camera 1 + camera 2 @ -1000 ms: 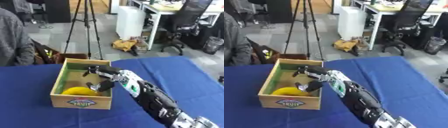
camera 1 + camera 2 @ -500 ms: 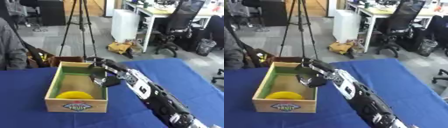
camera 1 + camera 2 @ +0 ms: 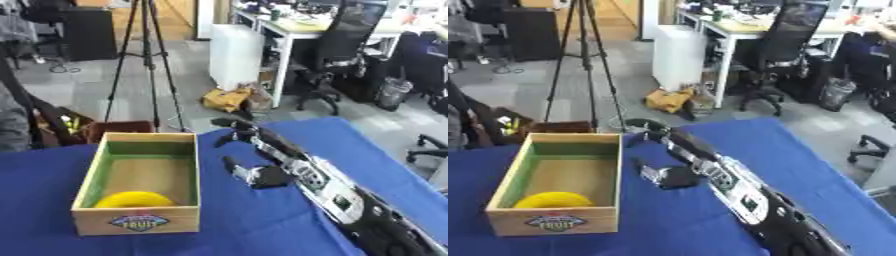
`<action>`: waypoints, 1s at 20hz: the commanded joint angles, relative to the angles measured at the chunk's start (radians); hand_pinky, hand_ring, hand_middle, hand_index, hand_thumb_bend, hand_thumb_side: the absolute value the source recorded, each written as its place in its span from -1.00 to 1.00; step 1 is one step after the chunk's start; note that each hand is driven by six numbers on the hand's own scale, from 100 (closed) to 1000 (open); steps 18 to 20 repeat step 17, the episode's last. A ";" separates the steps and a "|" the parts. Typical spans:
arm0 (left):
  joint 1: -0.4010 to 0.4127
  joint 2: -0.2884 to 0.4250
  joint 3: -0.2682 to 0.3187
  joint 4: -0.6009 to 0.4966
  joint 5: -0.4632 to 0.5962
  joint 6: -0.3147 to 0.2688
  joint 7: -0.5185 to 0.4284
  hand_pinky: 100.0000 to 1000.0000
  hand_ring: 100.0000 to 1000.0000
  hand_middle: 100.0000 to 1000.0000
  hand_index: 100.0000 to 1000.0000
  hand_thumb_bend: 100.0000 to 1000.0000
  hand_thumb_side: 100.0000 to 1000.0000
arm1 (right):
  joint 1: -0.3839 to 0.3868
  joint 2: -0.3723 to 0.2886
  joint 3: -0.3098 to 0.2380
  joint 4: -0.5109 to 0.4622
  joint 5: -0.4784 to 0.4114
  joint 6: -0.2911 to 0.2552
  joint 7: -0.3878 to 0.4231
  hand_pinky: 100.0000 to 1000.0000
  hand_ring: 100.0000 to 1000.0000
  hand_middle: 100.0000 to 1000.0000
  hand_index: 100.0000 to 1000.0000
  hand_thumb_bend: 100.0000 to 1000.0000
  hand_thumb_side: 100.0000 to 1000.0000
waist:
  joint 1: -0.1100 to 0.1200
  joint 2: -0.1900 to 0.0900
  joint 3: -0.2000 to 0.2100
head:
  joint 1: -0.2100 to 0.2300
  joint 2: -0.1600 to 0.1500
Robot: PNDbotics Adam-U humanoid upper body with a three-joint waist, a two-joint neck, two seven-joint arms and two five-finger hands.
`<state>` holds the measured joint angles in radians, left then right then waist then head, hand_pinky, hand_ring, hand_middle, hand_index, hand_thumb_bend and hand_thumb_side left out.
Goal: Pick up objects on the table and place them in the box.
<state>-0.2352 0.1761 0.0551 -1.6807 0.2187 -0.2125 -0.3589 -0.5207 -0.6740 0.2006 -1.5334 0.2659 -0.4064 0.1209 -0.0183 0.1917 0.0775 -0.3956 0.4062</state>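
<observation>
A wooden box [image 3: 197, 170] with a green inner lining and a fruit label on its front stands on the blue table at the left. A yellow rounded thing [image 3: 133, 200] lies inside it at the near end. My right hand [image 3: 259, 148] reaches in from the lower right and hovers over the table just right of the box. Its fingers [image 3: 229, 131] point toward the box's far right corner and its thumb [image 3: 248, 173] hangs lower down. The hand is open and holds nothing. My left hand shows in neither view.
The blue cloth [image 3: 262, 220] covers the table, and its far edge runs just behind the box and the hand. Beyond it stand a tripod [image 3: 144, 60], office chairs [image 3: 337, 55], desks and a brown box on the floor. A person's sleeve is at the left edge.
My right hand has drawn back out of the box and to the right, past the box's right wall. The yellow thing stays in the box. The camera has also shifted.
</observation>
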 commanded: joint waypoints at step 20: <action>0.010 0.024 0.025 -0.016 -0.014 -0.012 0.022 0.36 0.13 -0.27 0.13 -0.74 0.91 | 0.024 -0.056 -0.057 -0.174 -0.325 0.184 0.158 0.65 1.00 0.95 0.52 -1.00 0.61 | 0.009 -0.016 -0.019 | -0.002 0.000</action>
